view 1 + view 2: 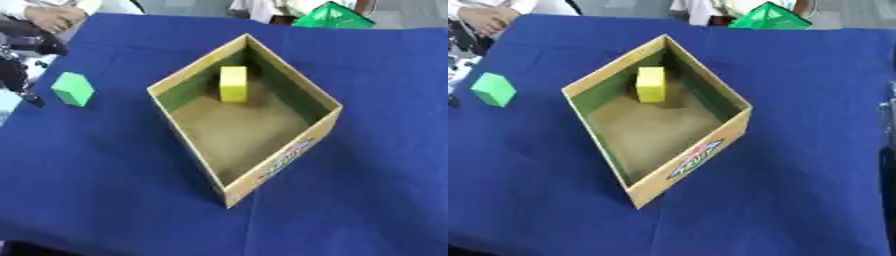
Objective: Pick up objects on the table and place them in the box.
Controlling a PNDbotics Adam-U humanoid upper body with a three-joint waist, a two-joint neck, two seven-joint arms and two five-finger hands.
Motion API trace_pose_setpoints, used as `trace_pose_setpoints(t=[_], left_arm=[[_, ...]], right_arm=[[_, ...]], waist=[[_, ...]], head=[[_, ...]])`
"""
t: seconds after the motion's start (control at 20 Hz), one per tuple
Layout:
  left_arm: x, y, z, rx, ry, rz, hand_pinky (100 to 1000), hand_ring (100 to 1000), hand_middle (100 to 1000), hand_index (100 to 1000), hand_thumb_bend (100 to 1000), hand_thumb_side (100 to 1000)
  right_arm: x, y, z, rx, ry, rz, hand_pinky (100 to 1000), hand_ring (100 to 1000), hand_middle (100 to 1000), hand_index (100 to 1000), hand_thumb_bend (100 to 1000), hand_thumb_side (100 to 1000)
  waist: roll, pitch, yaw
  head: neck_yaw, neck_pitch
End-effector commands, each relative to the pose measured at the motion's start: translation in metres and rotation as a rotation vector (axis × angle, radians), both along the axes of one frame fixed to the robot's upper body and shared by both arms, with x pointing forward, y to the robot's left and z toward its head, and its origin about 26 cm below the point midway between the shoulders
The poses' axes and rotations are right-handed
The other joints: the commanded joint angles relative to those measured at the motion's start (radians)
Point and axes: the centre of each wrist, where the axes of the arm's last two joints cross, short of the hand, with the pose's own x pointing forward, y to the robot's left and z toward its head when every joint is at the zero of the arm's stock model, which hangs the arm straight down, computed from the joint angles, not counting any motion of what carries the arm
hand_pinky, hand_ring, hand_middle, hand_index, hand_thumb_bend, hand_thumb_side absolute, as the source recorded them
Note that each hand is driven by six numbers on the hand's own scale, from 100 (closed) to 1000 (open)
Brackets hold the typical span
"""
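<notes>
**Ana:** One block is already in the box (262,172): the yellow block (233,84) stands on the box floor against the far wall. The green cube (73,89) sits on the blue tablecloth (376,150), left of the box and well apart from it. That looks like the next pick.

**Ben:** And the robot's left hand (19,75)?

**Ana:** It shows at the left edge, farther from the box than the cube, dark and partly cut off. One fingertip points down just beside the cube, seemingly not touching. Whether the fingers are spread or curled, she cannot tell; it appears to hold nothing.

**Ben:** How should the pick go?

**Ana:** Her judgement: close on two opposite faces of the cube, lift clear above the near left wall, and release over the bare floor in front of the yellow block. The right hand is only a sliver at the right edge, far from the box.
</notes>
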Motion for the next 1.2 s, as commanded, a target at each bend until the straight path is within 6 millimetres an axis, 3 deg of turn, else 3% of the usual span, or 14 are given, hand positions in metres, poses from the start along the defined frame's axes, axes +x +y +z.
trace_pose_setpoints(t=[0.05, 0.85, 1.2], left_arm=[[-0.008, 0.015, 0.018, 0.016, -0.057, 0.033, 857, 908, 920, 920, 686, 100], [0.001, 0.022, -0.017, -0.066, -0.08, 0.066, 824, 884, 904, 917, 620, 100], [0.003, 0.02, -0.023, -0.114, -0.069, 0.072, 718, 764, 789, 851, 487, 100]], right_arm=[[-0.004, -0.002, 0.01, -0.012, -0.034, -0.003, 843, 857, 639, 843, 181, 1000], [-0.003, -0.002, 0.011, 0.0, -0.038, 0.006, 844, 858, 635, 841, 178, 1000], [-0.002, -0.003, 0.011, 0.001, -0.036, 0.007, 845, 859, 635, 842, 178, 1000]], waist=[[0.0, -0.021, -0.001], [-0.015, -0.004, -0.019], [-0.016, -0.003, -0.021]], head=[[0.005, 0.001], [0.024, -0.014], [0.026, -0.013]])
